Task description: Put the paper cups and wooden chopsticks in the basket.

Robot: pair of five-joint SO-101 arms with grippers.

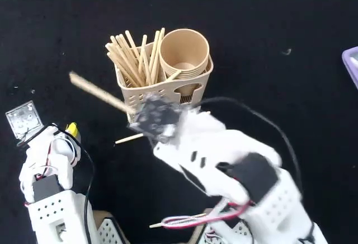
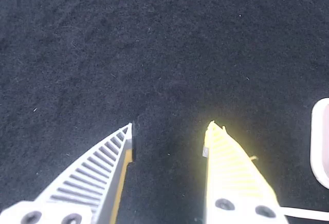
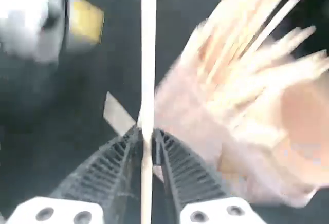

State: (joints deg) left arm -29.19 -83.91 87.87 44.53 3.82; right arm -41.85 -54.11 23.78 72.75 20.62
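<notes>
**Gripping one chopstick before the basket**

Near left, the left gripper [image 2: 169, 127] hangs with fingers spread above the black table [image 2: 154, 39]. Beyond it a loose stick [image 1: 130, 138] lies flat, its right end hidden under the right gripper [image 3: 146, 144]. That gripper, blurred, pinches a chopstick [image 3: 148, 54] close in front of the basket [image 1: 168, 90]. Farther, cups [image 1: 184, 51] and a bundle [image 1: 134, 56] of sticks stand inside.
</notes>
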